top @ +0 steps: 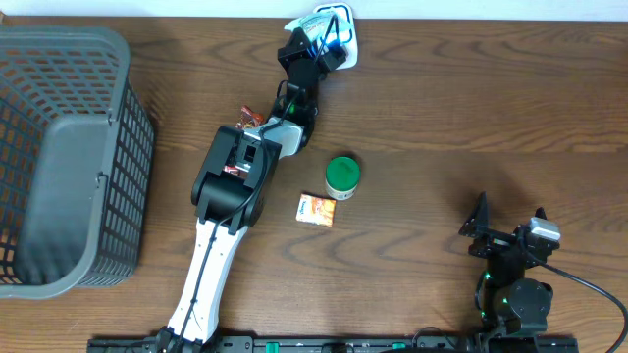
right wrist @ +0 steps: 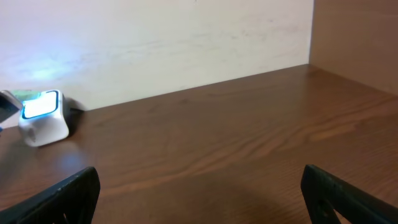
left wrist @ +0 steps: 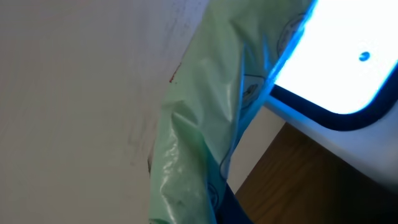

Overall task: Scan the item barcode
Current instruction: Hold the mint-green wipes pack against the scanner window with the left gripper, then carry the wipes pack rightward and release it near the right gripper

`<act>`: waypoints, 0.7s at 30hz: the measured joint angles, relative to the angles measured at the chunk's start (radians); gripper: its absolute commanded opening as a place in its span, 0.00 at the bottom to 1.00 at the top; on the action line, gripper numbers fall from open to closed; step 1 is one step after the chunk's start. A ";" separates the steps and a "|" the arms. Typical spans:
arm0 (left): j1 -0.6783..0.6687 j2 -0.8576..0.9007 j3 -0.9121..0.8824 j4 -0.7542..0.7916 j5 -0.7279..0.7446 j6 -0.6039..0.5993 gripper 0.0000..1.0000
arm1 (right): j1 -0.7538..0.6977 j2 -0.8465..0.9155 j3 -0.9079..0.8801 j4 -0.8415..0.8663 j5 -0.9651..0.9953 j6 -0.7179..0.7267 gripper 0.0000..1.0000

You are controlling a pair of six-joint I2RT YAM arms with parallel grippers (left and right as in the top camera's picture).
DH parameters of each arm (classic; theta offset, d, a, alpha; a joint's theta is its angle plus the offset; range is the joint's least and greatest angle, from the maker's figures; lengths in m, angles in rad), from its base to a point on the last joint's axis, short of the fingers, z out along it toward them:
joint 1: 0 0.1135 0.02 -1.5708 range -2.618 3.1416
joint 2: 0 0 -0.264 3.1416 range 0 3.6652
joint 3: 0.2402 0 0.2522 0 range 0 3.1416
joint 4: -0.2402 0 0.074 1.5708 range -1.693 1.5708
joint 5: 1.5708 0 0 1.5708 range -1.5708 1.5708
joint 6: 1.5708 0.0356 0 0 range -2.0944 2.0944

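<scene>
My left gripper (top: 314, 43) reaches to the back edge of the table, shut on a pale green plastic packet (left wrist: 199, 143), the item. The packet (top: 310, 24) is held up against the white scanner (top: 341, 33). In the left wrist view the scanner's lit blue-white window (left wrist: 339, 56) is just right of the packet, and my own fingers are hidden behind the plastic. The right wrist view shows the scanner (right wrist: 43, 117) glowing far off at the left. My right gripper (top: 505, 233) rests at the front right, open, with nothing between its fingers (right wrist: 78, 193).
A grey mesh basket (top: 59, 157) fills the left side. A green round tub (top: 343, 175) and a small orange packet (top: 316, 210) lie mid-table, right of my left arm. A small red-brown item (top: 249, 117) lies beside that arm.
</scene>
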 measured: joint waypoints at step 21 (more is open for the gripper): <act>-0.268 -0.536 0.011 -1.012 -0.166 -0.743 0.07 | 0.000 0.000 0.000 0.001 0.000 0.000 0.99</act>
